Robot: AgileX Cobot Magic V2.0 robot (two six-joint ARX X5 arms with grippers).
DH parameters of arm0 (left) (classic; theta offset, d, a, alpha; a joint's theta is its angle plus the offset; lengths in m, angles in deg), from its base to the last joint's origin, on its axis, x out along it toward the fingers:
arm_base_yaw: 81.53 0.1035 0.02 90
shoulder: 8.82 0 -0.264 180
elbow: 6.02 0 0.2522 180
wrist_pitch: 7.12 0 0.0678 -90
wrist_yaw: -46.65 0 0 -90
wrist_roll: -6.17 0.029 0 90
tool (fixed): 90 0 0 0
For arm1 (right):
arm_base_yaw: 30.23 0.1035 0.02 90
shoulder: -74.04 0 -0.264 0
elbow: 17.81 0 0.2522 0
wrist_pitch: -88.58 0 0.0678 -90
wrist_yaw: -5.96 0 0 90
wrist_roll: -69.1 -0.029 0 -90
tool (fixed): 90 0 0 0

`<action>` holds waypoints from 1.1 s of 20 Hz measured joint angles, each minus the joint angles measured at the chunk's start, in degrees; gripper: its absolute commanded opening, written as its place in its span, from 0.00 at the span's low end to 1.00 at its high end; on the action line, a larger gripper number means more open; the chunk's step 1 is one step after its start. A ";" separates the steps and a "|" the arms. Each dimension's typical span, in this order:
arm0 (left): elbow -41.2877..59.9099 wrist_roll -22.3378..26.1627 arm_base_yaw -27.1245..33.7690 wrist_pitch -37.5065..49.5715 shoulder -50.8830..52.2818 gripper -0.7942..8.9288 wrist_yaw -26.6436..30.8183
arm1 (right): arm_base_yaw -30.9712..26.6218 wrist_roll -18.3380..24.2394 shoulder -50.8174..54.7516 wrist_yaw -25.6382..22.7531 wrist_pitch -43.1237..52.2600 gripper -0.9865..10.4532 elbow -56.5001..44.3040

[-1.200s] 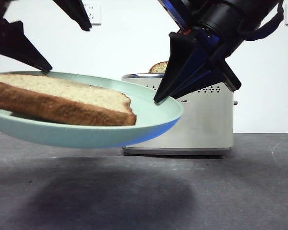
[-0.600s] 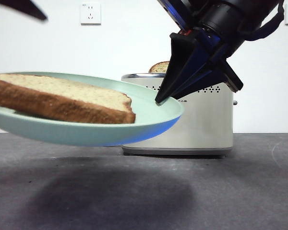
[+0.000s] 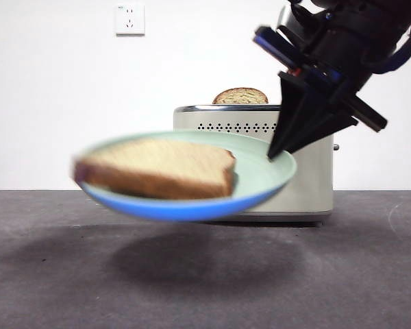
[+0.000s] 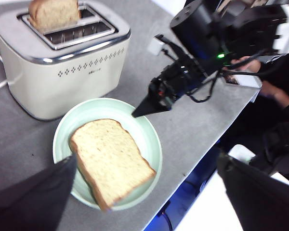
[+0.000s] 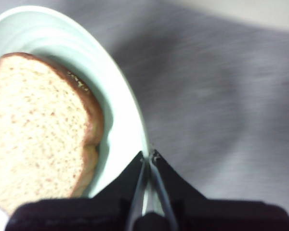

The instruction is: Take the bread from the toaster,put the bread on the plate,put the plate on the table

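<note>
Bread lies on plate pinched by right hand.

We find no text that we can read. On the toaster a tiny dark logo sits on the side wall just below the row of small dark holes, but its characters are too small and blurred for us to make out. In the front view the plate covers the part of the toaster's wall where that mark would be. We see no print or numbers on the white wall socket above and to the left of the toaster, and none on the plate
</note>
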 measured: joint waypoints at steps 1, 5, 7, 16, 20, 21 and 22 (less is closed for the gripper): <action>0.00 0.00 0.00 -0.98 1.81 0.38 0.00 | -0.20 -0.09 0.00 -1.60 0.00 0.07 0.00; -0.26 0.02 0.00 -4.17 6.25 0.07 1.38 | -0.50 -0.15 0.00 -7.69 0.26 0.07 0.00; -0.24 0.02 0.00 -6.60 6.27 0.07 8.09 | -0.50 -0.13 0.00 -8.39 0.28 0.07 0.00; -0.24 0.02 0.00 -9.92 6.27 0.07 25.27 | -0.52 -0.13 -4.07 -8.46 0.48 0.07 0.00; -0.24 0.02 0.00 -10.82 6.27 0.07 25.27 | -0.52 -0.24 -7.72 -8.39 2.51 0.07 -0.02; -0.24 0.02 0.00 -11.08 6.27 0.07 25.27 | -0.52 -0.59 -8.15 -8.37 3.43 0.07 -0.02; -0.24 0.02 0.00 -11.41 6.27 0.07 25.27 | -0.52 -0.83 -8.70 -8.37 4.02 0.07 0.00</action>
